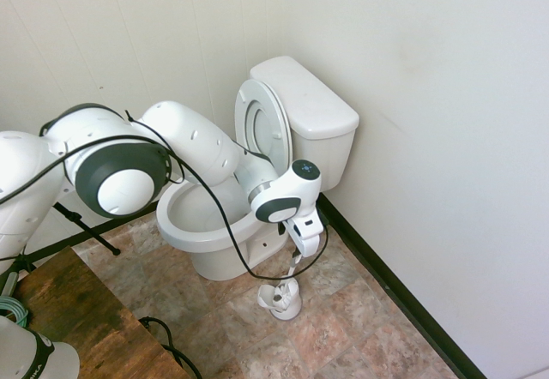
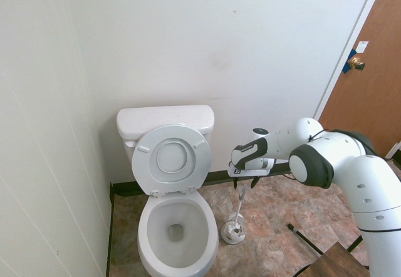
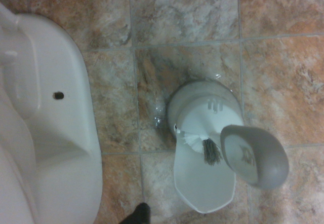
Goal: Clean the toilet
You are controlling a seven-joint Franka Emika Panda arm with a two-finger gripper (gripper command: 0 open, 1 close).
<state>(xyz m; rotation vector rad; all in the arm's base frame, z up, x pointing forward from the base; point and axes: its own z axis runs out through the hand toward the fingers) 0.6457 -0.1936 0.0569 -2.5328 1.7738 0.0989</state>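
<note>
The toilet point(image 2: 172, 220) is seen in the corner of the tiled floor point(image 2: 276, 227), tank against the back wall, lid raised and bowl open; heavy, rigid, glazed ceramic, it is judged slippery and not to be gripped, only scrubbed. The gripper point(image 2: 243, 185) is held wide open, pointed down over the toilet brush handle point(image 2: 240, 205), nothing yet grasped. The brush holder point(image 2: 233, 232) stands just beside the bowl's base. No legible writing is shown
</note>
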